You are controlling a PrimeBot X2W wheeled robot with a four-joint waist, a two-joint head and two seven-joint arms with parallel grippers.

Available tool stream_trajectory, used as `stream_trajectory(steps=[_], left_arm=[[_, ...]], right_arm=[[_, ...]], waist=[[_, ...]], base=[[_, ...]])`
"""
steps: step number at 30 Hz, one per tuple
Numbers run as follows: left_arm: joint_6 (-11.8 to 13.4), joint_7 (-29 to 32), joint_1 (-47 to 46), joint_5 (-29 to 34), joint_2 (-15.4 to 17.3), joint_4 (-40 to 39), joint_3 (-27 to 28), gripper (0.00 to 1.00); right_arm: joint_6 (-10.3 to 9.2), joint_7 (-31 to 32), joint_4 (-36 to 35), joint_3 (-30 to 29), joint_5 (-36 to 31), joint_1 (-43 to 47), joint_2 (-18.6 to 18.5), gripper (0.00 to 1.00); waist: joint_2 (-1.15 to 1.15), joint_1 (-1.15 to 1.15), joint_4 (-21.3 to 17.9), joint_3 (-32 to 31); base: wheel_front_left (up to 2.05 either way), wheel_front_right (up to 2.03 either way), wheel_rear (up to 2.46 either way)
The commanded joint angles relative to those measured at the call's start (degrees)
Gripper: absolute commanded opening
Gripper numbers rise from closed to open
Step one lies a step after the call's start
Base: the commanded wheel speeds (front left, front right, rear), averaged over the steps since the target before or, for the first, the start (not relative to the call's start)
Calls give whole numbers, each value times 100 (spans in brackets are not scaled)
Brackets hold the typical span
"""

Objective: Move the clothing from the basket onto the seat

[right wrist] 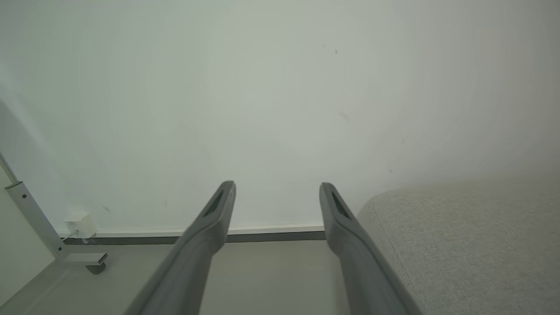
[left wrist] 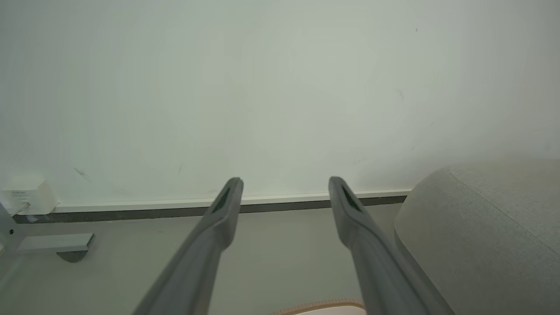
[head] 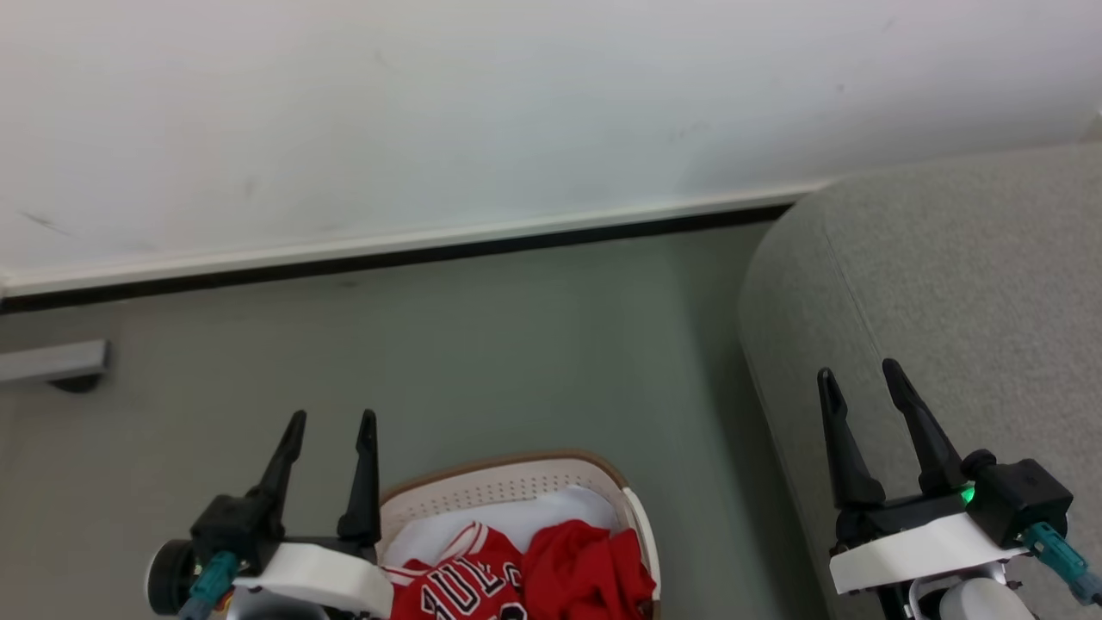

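Nothing has been lifted yet. The jersey (head: 456, 587) and the plain red garment (head: 590, 568) both lie in the laundry basket (head: 508, 484), on top of a white sheet (head: 525, 519), at the bottom edge of the head view and partly cut off there. My left gripper (head: 333, 415) sits just beside the basket's left side with its fingers (head: 362, 491) spread wide and empty. The right gripper (head: 859, 368) is over the near edge of the grey seat (head: 947, 275), also wide and empty.

To do this pick well, I'd tip the head down first so the whole basket shows. Then I'd drop the left gripper onto a raised fold of the plain red garment and pinch red cloth only, leaving the sheet. I'd lift straight up past the brown rim before swinging right to the seat, since the two garments may drag together.
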Motion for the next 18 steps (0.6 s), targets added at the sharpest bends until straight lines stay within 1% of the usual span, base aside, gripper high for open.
stream_trajectory(steps=[1, 5, 10, 14, 18], left_arm=[[-58, -5, -129, 119, 34, 123, 8, 100], [-213, -5, -373, 227, 115, 649, 19, 100], [-402, -5, -856, 392, 272, 1688, -148, 100], [-552, -5, -1343, 529, 406, 2750, -487, 100], [-626, 91, -1890, 651, 507, 3730, -845, 100]], right_arm=[[-12, 5, -35, -31, 45, -89, 4, 100], [-12, 5, -112, -24, 35, -229, 25, 100], [-12, 5, -206, -6, 57, -418, 43, 100], [-12, 4, -306, 21, 54, -605, 59, 100], [-12, 4, -423, -42, 96, -788, 68, 100]], waist=[[0, 0, -261, 301], [0, 0, -483, 664], [0, 0, -654, 1101], [0, 0, -792, 1457], [0, 0, -909, 1808]], base=[[0, 0, 0], [0, 0, 0], [0, 0, 0], [0, 0, 0], [0, 0, 0]])
